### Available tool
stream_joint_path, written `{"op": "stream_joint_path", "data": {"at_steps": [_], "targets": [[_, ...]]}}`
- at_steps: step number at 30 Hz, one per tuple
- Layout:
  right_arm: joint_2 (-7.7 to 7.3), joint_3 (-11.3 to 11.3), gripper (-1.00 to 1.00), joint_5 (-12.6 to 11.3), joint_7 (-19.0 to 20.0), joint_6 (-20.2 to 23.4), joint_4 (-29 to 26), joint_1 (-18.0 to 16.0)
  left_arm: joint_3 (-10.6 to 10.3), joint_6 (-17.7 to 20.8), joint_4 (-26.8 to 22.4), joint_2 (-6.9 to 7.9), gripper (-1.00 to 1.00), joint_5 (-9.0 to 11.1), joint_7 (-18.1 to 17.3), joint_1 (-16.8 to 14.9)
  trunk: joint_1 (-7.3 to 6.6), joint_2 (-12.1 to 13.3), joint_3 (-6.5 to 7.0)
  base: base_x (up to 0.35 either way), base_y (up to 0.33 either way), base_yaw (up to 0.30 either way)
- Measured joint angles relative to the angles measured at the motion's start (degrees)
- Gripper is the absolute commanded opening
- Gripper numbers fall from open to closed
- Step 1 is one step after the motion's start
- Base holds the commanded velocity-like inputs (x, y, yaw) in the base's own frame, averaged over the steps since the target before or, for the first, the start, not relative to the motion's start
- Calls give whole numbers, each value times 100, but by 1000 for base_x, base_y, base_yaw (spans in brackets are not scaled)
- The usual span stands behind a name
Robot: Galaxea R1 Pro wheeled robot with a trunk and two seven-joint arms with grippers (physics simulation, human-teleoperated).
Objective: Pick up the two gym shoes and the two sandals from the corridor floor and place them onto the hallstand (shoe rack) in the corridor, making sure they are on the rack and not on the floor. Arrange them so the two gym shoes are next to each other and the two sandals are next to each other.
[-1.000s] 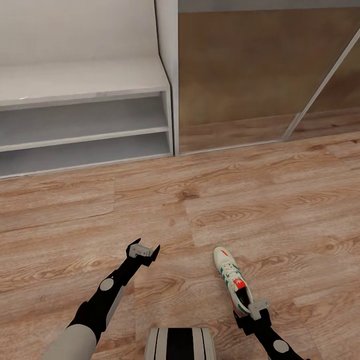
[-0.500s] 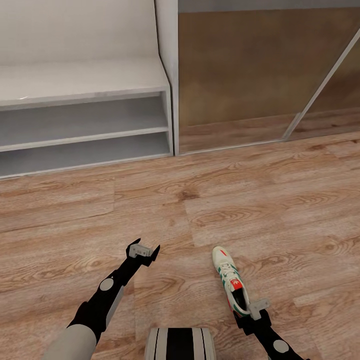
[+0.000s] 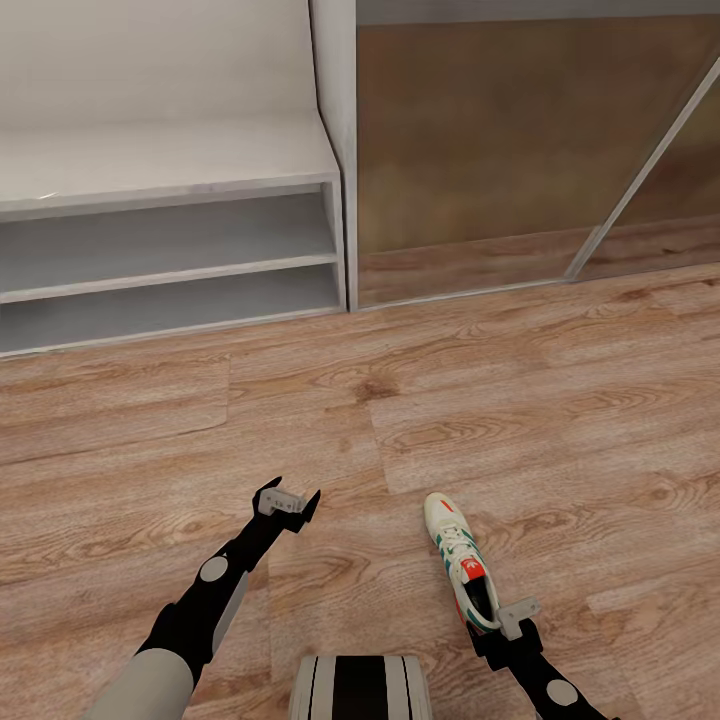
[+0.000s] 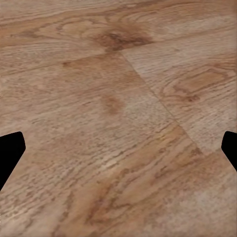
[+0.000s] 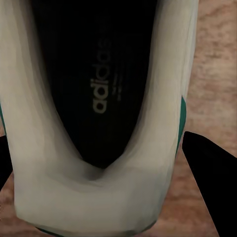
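One white gym shoe [image 3: 458,560] with green stripes and a red tongue lies on the corridor floor [image 3: 300,400], toe pointing away from me. My right gripper [image 3: 503,618] is shut on its heel. In the right wrist view the heel and dark insole of the gym shoe [image 5: 98,98] sit between the two fingers [image 5: 210,182]. My left gripper [image 3: 289,500] hangs open over bare planks, with only the floor [image 4: 118,123] between its fingertips [image 4: 10,150]. The pale-grey hallstand [image 3: 170,160], with two open shelf rows, stands at the far left. The sandals are out of view.
A brown glossy wall panel [image 3: 480,150] with a pale slanted frame bar [image 3: 640,170] stands right of the hallstand, behind a white post [image 3: 335,150]. Wood floor stretches between me and the rack. My own base [image 3: 360,690] shows at the lower edge.
The gym shoe's toe has shifted slightly left. The left arm has not moved.
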Motion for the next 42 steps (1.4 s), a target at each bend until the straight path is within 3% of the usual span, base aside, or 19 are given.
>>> {"op": "stream_joint_path", "data": {"at_steps": [5,19,29,31,32,33,35,36,42], "targets": [[0,0,-100,0,0,-2,0,0,-1,-4,-9,-8,100,0,0,0,0,0,0,0,0,0],[0,7,-100,-1,0,-4,-7,0,7,11,-7,1,100,1,1,0,-36,19,310,0,0,0],[0,1,-100,-1,0,-37,-22,0,29,33,293,-11,100,50,10,32,-62,32,531,0,0,0],[0,-4,-100,-1,0,-38,-20,0,52,88,427,17,100,42,27,132,-67,35,575,0,0,-32],[-9,-41,-100,-14,1,-149,-20,-1,222,145,560,186,100,48,102,432,-70,36,605,0,0,-71],[-11,-50,-100,-10,3,-212,-19,0,238,141,573,225,100,23,119,750,-72,37,633,0,0,-87],[-29,-271,-100,-11,10,-463,-26,0,301,122,586,321,100,26,267,1025,-78,40,694,0,0,-92],[-60,-686,-100,-19,11,-562,-28,0,323,85,623,462,100,42,584,1253,-80,41,725,0,0,-96],[-221,-1034,-100,-1,-21,-615,-19,25,328,29,1037,567,100,119,1003,1391,-96,49,910,0,0,-95]]}}
